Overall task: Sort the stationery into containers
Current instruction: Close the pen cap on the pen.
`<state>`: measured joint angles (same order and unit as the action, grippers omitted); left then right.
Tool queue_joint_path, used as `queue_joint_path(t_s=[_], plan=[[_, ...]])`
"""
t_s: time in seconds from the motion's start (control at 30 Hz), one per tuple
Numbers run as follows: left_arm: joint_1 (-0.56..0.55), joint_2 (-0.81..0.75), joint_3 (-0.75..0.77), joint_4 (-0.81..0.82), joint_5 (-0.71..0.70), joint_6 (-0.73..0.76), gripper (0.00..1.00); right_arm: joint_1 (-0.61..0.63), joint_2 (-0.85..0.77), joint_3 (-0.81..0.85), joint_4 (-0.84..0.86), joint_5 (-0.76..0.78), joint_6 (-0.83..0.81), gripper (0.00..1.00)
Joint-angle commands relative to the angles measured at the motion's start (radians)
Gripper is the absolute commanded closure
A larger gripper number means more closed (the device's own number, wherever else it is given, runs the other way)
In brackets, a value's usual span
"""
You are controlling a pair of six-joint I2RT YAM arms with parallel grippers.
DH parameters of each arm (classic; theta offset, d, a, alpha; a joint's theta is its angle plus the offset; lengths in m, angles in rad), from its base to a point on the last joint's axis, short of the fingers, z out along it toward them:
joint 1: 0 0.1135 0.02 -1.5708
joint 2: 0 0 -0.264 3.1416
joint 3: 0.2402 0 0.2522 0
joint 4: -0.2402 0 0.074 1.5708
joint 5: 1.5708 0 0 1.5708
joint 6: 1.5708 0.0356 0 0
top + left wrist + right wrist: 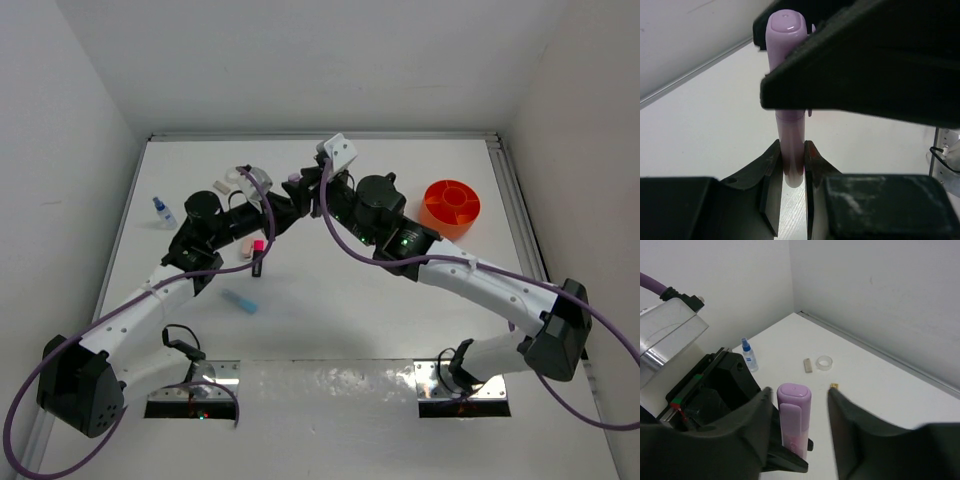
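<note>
Left wrist view: left claw point(792, 160) pinched the bottom end of the pink highlighter point(786, 35), which stood upright between its fingers, off the table.
Right claw: the right claw point(799, 400) was spread and straddled the cap end. One finger was just beside the cap, the other apart, with no grip.
Handling: probably light, stiff plastic. Smooth, so likely slippery, and it could pivot if pinched at one end only.
Grip spot: best across the cap and upper barrel, above the left claw's fingers.
Right wrist: gap beside the cap, plus spray bottle point(748, 356), tape ring point(824, 362) and beige block point(808, 365) beyond the claw.
Top external only: orange tub point(448, 226) sat well apart on the right claw's outer side. Light-blue highlighter point(240, 301) lay below and to the left of the left claw.
</note>
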<state>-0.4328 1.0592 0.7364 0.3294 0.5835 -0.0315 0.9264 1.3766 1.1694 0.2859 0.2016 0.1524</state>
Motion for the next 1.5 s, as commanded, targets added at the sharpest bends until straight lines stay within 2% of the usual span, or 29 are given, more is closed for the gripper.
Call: queue_joint_path(t_s=[0.0,0.03,0.07,0.1,0.27,0.47,0.63,0.97,1.47], plan=[[-0.009,-0.024,0.008,0.046,-0.010,-0.001,1.00,0.002,0.007,0.022,0.029,0.016,0.024,0.60],[-0.009,-0.024,0.008,0.045,-0.008,0.001,1.00,0.002,0.010,0.022,0.027,0.015,0.027,0.70],[-0.009,-0.024,0.008,0.045,-0.007,0.001,1.00,0.002,0.012,0.022,0.027,0.016,0.027,0.93],[-0.009,-0.024,0.009,0.048,-0.010,-0.001,1.00,0.002,0.018,0.018,0.025,0.018,0.030,1.00],[0.020,-0.027,0.020,0.124,-0.082,-0.039,1.00,0.005,0.009,-0.051,0.009,0.009,0.027,1.00],[0.046,-0.001,0.046,0.249,-0.063,-0.074,1.00,0.037,0.018,-0.198,0.002,0.044,0.030,1.00],[0.052,0.004,0.052,0.257,-0.065,-0.070,1.00,0.084,0.027,-0.292,0.013,0.093,0.032,1.00],[0.074,-0.004,0.041,0.300,-0.056,-0.079,1.00,0.124,0.058,-0.459,0.071,0.119,0.140,1.00],[0.091,-0.001,0.018,0.350,-0.063,-0.116,1.00,0.193,0.147,-0.553,0.072,0.125,0.194,1.00]])
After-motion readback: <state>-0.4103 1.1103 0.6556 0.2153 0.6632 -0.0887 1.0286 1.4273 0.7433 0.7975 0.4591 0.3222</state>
